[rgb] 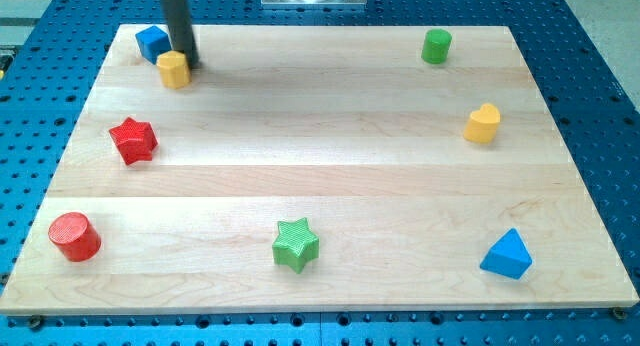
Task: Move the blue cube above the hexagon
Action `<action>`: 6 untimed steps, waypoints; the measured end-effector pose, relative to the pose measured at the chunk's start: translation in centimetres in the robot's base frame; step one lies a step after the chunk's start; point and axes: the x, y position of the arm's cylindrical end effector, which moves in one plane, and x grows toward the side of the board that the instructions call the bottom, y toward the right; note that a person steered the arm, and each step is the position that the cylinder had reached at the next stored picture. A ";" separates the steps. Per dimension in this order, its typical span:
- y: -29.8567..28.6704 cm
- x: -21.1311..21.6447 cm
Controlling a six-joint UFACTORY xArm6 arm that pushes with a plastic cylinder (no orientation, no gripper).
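At the hexagon's back-right side, my tip [188, 64].

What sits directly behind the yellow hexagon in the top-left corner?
The blue cube sits behind the yellow hexagon, toward the view's top-left. My rod covers the cube's right edge, and my tip ends beside the hexagon, so contact between them is hidden.
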 end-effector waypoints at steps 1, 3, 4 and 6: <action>-5.9 -0.3; -10.4 -1.6; -6.5 -7.5; -4.8 -7.8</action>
